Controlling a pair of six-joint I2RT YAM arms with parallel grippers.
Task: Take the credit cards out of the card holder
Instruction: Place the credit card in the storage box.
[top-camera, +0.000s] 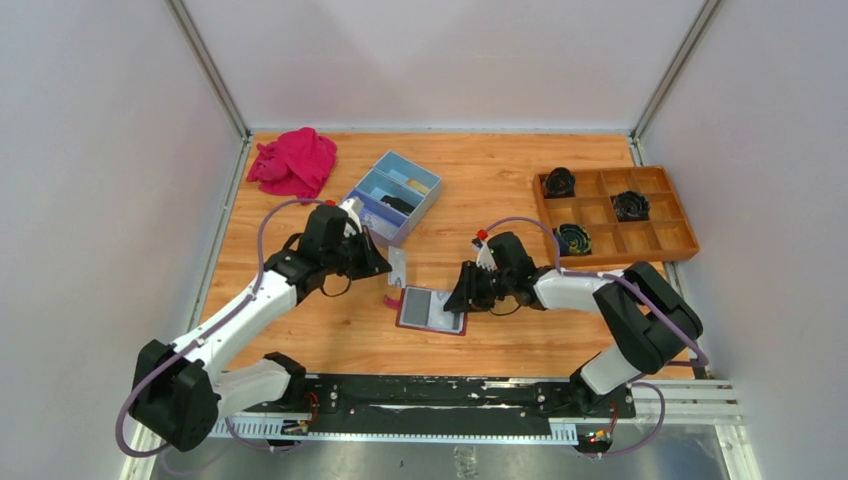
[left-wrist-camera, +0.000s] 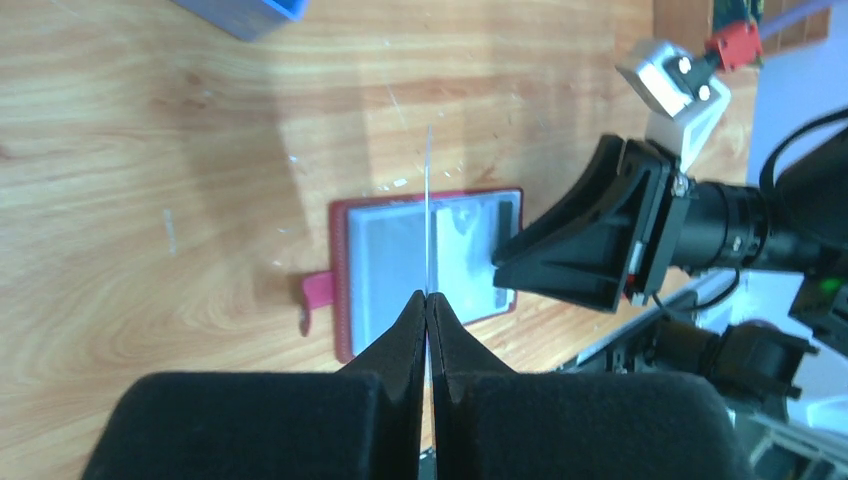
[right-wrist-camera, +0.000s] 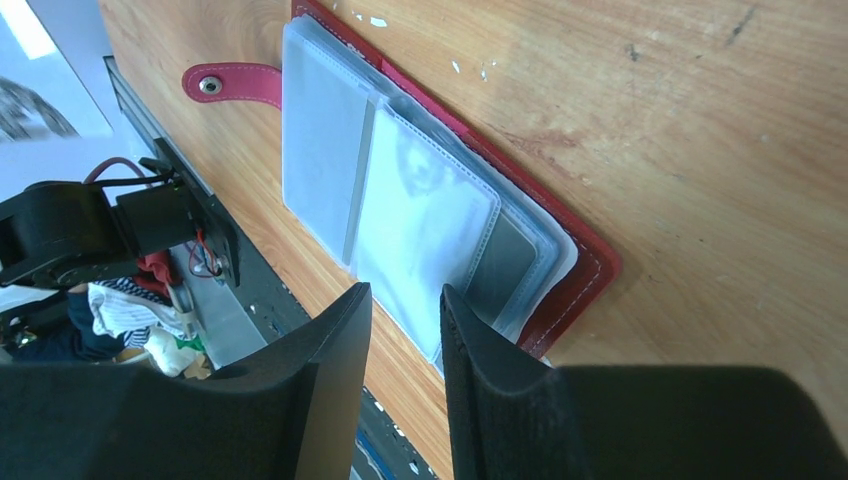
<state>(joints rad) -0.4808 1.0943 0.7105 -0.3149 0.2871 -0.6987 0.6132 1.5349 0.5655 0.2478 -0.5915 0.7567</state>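
Note:
The card holder (top-camera: 430, 310) lies open on the table, dark red with grey see-through pockets (right-wrist-camera: 420, 215) and a pink-red strap (right-wrist-camera: 235, 83) on its left. My left gripper (top-camera: 387, 264) is shut on one whitish credit card (top-camera: 399, 268) and holds it above the holder's left edge. In the left wrist view that card (left-wrist-camera: 428, 200) shows edge-on, rising from my left gripper (left-wrist-camera: 427, 296) over the holder (left-wrist-camera: 385, 270). My right gripper (top-camera: 462, 298) is open at the holder's right edge; in its wrist view it (right-wrist-camera: 405, 295) hangs just over the pockets' near corner.
A blue three-compartment box (top-camera: 393, 195) stands behind the left gripper. A bright pink cloth (top-camera: 293, 160) lies at the back left. A wooden compartment tray (top-camera: 660, 240) with dark round objects sits at the right. The arms' black rail (top-camera: 430, 395) runs along the near edge.

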